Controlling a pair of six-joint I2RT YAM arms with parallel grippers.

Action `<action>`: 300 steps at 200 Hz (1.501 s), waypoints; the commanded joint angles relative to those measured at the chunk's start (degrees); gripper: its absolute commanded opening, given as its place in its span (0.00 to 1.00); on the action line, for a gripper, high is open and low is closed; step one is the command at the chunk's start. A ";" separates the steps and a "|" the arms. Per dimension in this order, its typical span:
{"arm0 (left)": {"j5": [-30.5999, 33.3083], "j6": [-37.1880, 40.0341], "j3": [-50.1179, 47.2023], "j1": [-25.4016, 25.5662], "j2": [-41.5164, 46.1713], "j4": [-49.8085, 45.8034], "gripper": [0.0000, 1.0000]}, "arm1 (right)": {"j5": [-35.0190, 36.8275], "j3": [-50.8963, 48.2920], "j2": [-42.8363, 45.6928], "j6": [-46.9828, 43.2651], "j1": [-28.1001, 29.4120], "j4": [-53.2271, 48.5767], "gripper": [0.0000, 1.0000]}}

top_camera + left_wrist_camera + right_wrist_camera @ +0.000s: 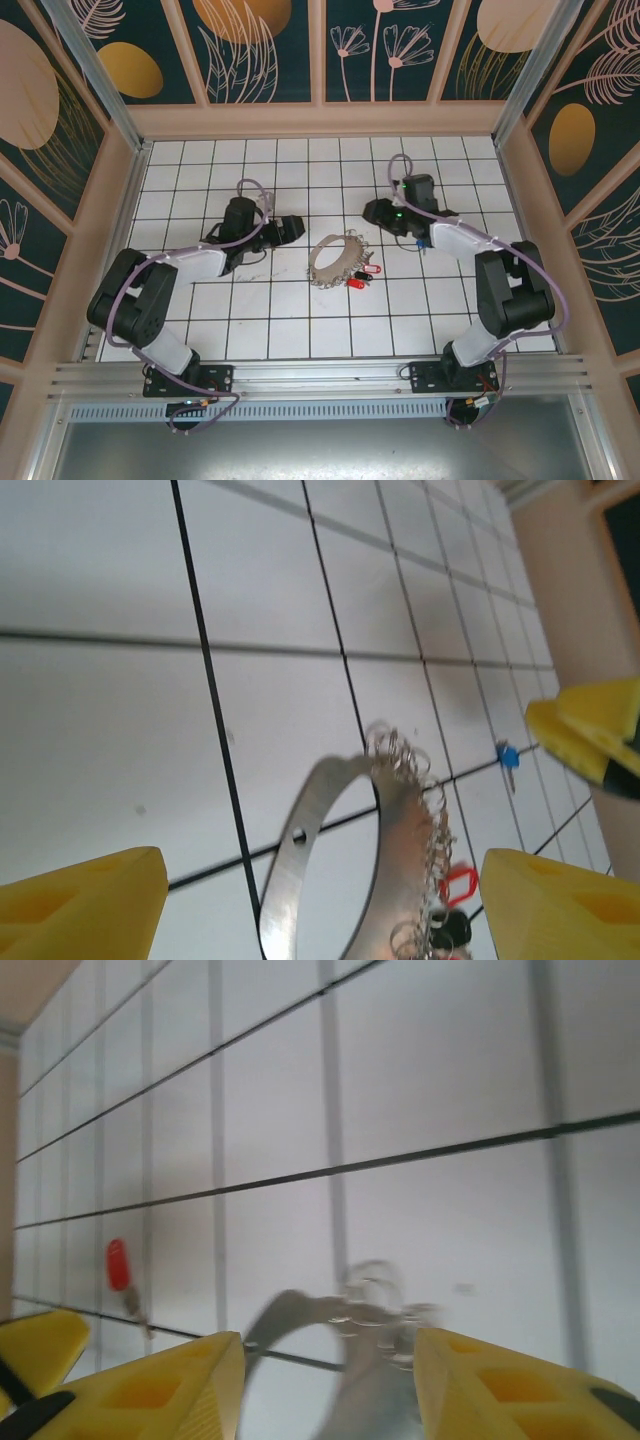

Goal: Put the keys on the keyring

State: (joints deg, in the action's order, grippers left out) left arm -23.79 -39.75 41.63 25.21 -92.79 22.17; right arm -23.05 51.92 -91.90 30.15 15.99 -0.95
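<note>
The keyring (335, 262) lies flat mid-table, a grey loop fringed with small silvery rings. Two red-headed keys (370, 270) (352, 283) rest just right of it with a black-headed one between them. My left gripper (290, 228) hovers left of the ring, open. In the left wrist view the keyring (400, 850) runs between the yellow fingers (80, 905), and a red key (455, 885) lies beyond it. My right gripper (375, 212) hovers above-right of the ring, open. Its wrist view shows the blurred keyring (365, 1360) between its fingers (510, 1385) and a red key (118, 1265) at left.
A blue-headed key (420, 243) (508, 757) lies on the white tiles below the right gripper. Wooden walls (320, 120) enclose the table on three sides. An aluminium rail (320, 378) runs along the near edge by the arm bases.
</note>
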 commanded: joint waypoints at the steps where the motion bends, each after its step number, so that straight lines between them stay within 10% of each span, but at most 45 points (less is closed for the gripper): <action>1: 0.12 0.08 2.04 1.77 -1.84 -4.59 0.80 | -6.70 -1.07 -1.16 -5.65 -0.32 -4.96 0.49; 300: -3.84 3.80 12.68 7.57 -19.07 -13.57 0.44 | -17.43 1.72 -16.69 -9.56 1.23 -2.93 0.34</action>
State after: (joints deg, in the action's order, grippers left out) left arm -26.17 -36.88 53.80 31.29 -108.18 10.20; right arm -41.67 52.90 -106.08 21.37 16.05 -4.05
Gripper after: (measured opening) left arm 0.443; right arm 0.352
